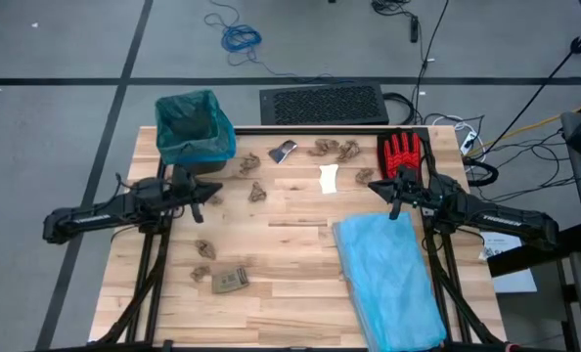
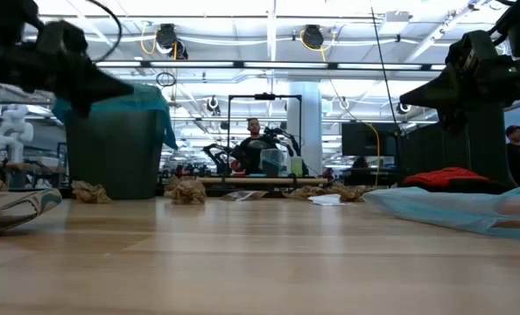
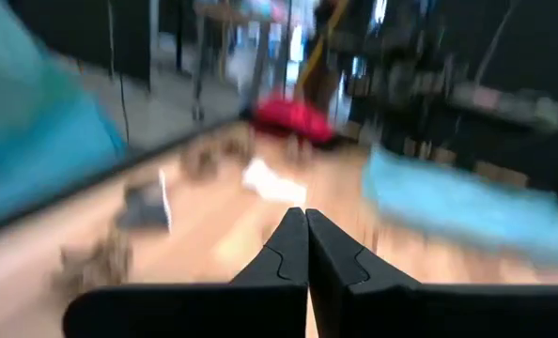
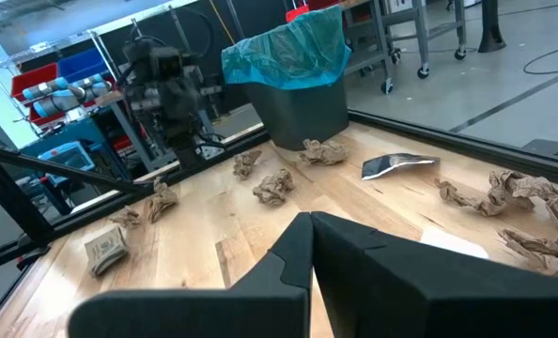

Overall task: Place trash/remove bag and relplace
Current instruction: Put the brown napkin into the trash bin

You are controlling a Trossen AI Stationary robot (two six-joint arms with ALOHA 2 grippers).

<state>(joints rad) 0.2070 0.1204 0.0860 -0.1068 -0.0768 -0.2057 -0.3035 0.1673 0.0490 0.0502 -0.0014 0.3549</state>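
A dark bin (image 1: 195,132) lined with the teal-green bag (image 4: 288,49) stands at the table's far left corner. Crumpled brown paper wads (image 1: 334,149) lie scattered over the wooden table, with a grey scrap (image 1: 283,151), a white scrap (image 1: 330,179) and a tan card (image 1: 230,281). My left gripper (image 1: 217,193) hovers shut above the table's left side, near the bin, pointing toward the right. My right gripper (image 1: 373,185) hovers shut above the right side, pointing left. Neither touches anything.
A pale sky-blue plastic bag (image 1: 388,277) lies spread on the table's near right part. A red glove (image 1: 401,153) rests at the far right. A black platform (image 1: 322,104) sits beyond the far edge. The table's near middle is bare wood.
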